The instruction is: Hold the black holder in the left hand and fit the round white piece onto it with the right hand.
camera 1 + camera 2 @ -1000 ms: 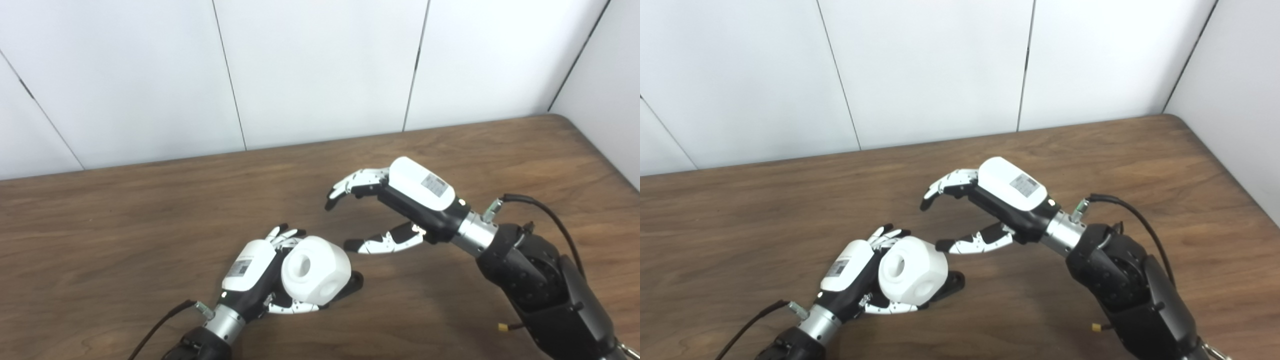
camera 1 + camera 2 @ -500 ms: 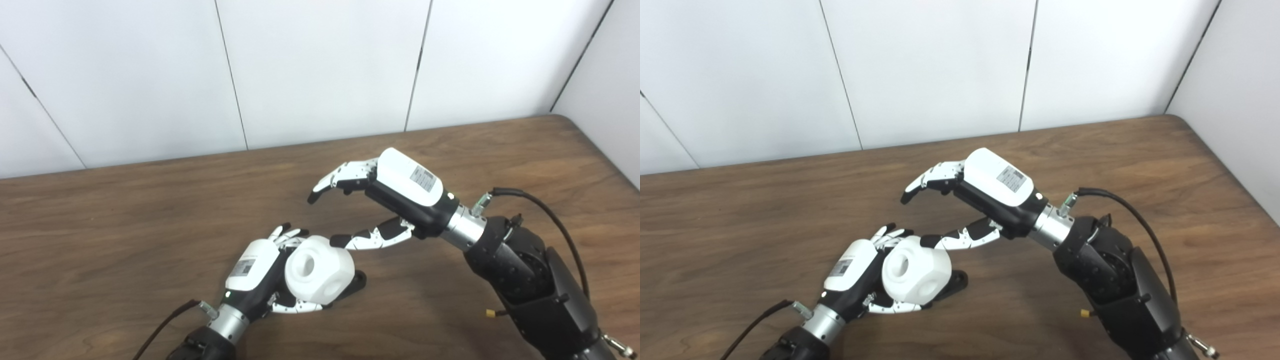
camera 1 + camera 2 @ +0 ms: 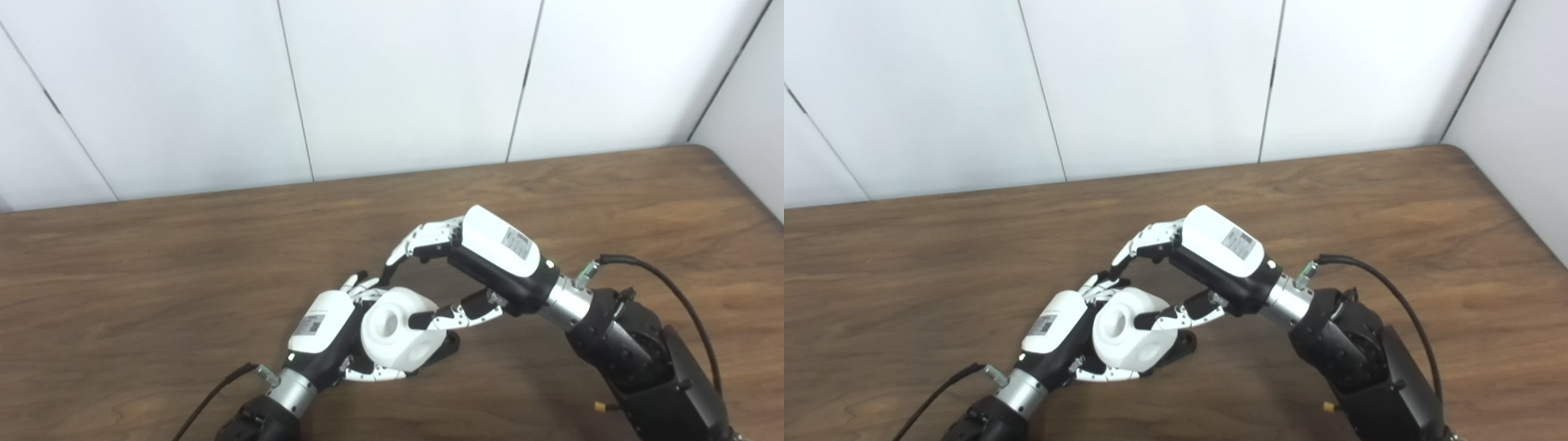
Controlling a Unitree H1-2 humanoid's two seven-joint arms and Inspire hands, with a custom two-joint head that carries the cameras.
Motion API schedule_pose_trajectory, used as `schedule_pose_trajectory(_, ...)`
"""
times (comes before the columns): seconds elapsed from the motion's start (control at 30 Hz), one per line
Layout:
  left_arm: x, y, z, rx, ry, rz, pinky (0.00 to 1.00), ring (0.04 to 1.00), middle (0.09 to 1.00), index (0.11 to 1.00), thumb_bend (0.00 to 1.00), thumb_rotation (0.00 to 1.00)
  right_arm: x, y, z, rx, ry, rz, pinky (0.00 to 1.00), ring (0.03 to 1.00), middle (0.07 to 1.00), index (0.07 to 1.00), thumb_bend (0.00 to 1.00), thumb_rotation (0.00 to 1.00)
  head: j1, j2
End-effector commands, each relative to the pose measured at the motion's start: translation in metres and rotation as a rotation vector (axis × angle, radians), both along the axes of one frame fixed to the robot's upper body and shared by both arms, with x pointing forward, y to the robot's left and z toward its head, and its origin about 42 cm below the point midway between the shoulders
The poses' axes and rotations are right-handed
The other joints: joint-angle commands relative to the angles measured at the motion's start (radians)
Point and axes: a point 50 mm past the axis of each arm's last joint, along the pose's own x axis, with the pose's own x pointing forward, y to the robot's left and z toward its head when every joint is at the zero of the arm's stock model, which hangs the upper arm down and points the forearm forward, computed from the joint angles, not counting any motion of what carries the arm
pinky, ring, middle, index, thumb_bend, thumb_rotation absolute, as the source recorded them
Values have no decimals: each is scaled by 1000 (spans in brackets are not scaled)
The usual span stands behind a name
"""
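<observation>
White panels back a brown bench (image 3: 184, 257). The left hand (image 3: 324, 331) cradles the round white piece (image 3: 398, 331) on its black holder (image 3: 450, 343) at six o'clock — the right hand (image 3: 447, 275), fingers spread and empty, has just closed in, its thumb now on the piece — ready to seat it.

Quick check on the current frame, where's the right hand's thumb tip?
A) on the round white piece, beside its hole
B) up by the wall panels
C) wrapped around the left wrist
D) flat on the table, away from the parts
A: the right hand reaches over the round white piece held in the left hand, with its dark thumb tip lying on the piece's top face next to the hole.
</observation>
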Motion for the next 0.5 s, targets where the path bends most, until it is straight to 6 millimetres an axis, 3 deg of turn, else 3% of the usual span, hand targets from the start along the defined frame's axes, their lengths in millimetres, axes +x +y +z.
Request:
schedule_pose_trajectory(0.0, 3, -1, 2, 16, -10, -3, 1000, 903, 755, 484, 524, 67, 0, 1, 9, 28, -65, 32, 484, 666, 651, 618, 375, 257, -1, 1)
schedule_pose_trajectory(0.47, 3, 2, 5, 17, -9, 0, 1000, 899, 756, 484, 524, 67, -3, -9, -2, 29, -36, 22, 495, 674, 661, 625, 368, 241, -2, 13)
